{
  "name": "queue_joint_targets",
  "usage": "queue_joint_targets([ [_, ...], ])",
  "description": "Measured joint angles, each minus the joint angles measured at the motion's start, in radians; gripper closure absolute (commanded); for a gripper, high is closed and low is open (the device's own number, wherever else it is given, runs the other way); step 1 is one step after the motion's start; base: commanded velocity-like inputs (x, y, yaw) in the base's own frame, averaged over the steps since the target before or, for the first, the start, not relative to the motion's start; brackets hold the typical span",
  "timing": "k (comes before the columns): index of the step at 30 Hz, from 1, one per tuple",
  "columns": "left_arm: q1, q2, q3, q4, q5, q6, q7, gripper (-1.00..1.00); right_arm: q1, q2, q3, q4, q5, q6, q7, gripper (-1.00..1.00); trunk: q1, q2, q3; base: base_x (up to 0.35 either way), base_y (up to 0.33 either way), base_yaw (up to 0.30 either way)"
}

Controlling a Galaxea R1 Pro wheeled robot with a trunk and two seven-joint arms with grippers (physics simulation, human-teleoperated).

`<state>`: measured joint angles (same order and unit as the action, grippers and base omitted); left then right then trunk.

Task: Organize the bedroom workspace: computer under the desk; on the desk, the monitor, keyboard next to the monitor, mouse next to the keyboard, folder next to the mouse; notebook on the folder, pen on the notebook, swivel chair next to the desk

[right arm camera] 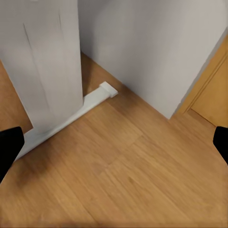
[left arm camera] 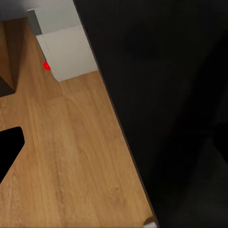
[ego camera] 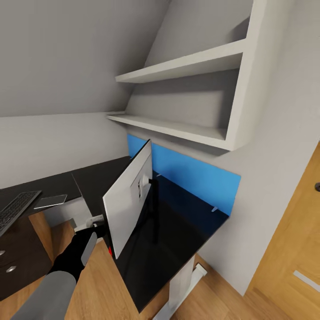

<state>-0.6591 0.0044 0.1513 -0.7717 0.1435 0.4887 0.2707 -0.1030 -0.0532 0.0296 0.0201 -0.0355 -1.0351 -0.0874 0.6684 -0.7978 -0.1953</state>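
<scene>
head view: the monitor (ego camera: 129, 200) stands on the desk (ego camera: 178, 231), its pale back panel turned toward the camera, tilted, with its thin black stand behind it on the glossy black top. a red dot shows at its lower corner. the blue back panel (ego camera: 195, 175) runs along the wall behind the desk, under two white shelves (ego camera: 178, 129).

the left gripper (ego camera: 95, 224) sits right at the monitor's lower edge near that corner; cannot tell whether its fingers are apart or clamped on the screen.

further left, the keyboard (ego camera: 15, 209) lies on the other wing of the desk, with the notebook (ego camera: 50, 201) just beside it. a white leg (ego camera: 182, 284) holds up the near end of the desk.

left wrist view: the black desktop edge over wooden floor (left arm camera: 71, 156), and the computer (left arm camera: 66, 52), a light grey box with a red dot, on the floor.

right wrist view: the right gripper (right arm camera: 114, 147) has its fingers spread wide apart over bare floor, holding nothing, near the white desk leg's foot.
</scene>
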Motion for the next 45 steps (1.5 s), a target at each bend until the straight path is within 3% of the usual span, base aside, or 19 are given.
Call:
queue_joint_targets([
  [31,0.0,0.0,0.0,0.0,-0.002,0.001,0.0,-1.0,0.0,-0.002,0.0,-0.001,0.0,0.003,0.002,-1.0,0.0,0.0,0.025,-0.002,0.0,-0.168],
  [45,0.0,0.0,0.0,0.0,-0.001,0.002,0.0,-1.0,0.0,-0.001,0.0,-0.001,0.0,0.003,0.002,-1.0,0.0,0.0,0.028,-0.018,-0.01,-0.022],
])
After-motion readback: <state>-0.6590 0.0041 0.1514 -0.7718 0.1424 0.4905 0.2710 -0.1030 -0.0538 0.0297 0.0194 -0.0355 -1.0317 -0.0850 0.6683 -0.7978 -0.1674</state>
